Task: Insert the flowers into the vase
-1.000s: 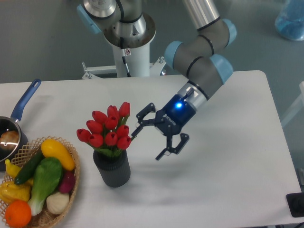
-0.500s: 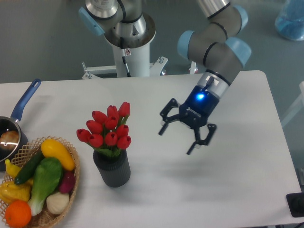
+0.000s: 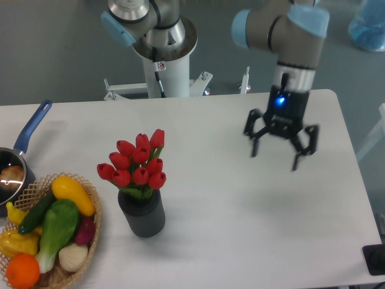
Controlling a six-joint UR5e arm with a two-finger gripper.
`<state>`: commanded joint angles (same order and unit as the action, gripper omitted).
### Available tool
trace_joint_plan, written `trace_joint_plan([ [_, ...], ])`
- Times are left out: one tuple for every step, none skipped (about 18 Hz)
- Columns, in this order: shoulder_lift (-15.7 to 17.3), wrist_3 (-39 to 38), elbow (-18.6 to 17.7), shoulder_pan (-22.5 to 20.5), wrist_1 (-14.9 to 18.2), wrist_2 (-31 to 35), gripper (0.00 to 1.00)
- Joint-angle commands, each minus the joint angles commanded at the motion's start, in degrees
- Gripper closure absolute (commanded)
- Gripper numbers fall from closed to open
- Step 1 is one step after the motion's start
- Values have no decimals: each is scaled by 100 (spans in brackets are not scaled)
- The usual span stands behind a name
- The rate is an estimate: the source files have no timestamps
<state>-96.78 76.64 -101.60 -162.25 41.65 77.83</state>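
The flowers (image 3: 137,164), a bunch of red tulips w/ closed buds and green stems, stand upright in the vase (image 3: 142,214), stems down inside its round mouth, buds fanned above the rim. The vase is a dark grey ribbed cylinder standing on the white tabletop (image 3: 240,229), front-left of centre. Just beside it on the left sits a wicker basket (image 3: 90,232) at the tabletop's front-left corner, holding toy produce: a yellow squash (image 3: 72,194) on top, a green leafy veg (image 3: 57,229), a dark green cucumber (image 3: 35,212), a purple piece (image 3: 86,230), a white bulb-like piece (image 3: 73,256), an orange (image 3: 23,271) and another yellow piece (image 3: 13,244) at the left edge. Behind the basket, at the left edge, is a pan (image 3: 11,174) w/ a blue handle (image 3: 33,125) angled up and back; sth pale lies in it, can't tell what. The hand (image 3: 281,159) hovers well apart from the vase, over the right half of the tabletop, pointing down, fingers spread wide and gripping nothing, a blue light on its wrist. The arm rises from it toward the top edge; its base column (image 3: 162,54) stands behind the tabletop, centre-left. A blue translucent object (image 3: 367,24) shows at the top-right corner, cut off by the frame.
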Motion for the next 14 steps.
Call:
trace_joint_plan([
  [53, 9, -18, 0, 140, 361, 0],
  [106, 9, -26, -17, 324, 678, 0],
  [193, 26, -27, -61, 544, 872, 0],
  [333, 61, -9, -122, 763, 926, 0],
  [465, 149, 26, -254, 974, 927, 0],
  [597, 384, 26, -455, 1159, 909, 0],
  [712, 778, 26, -640, 1326, 883, 0],
  [791, 1226, 9, -816, 1485, 874, 0],
  [870, 1605, -9, -1009, 1634, 857, 0],
  [914, 1904, -9, -1159, 1792, 778, 0],
  [993, 2125, -9, -1334, 1924, 690, 0],
  [1029, 2336, -9, -1484, 2030, 620, 0],
  [1081, 2538, -18, -1598, 2118, 593, 0],
  [1099, 2662, -9, -1678, 2189, 558, 0],
])
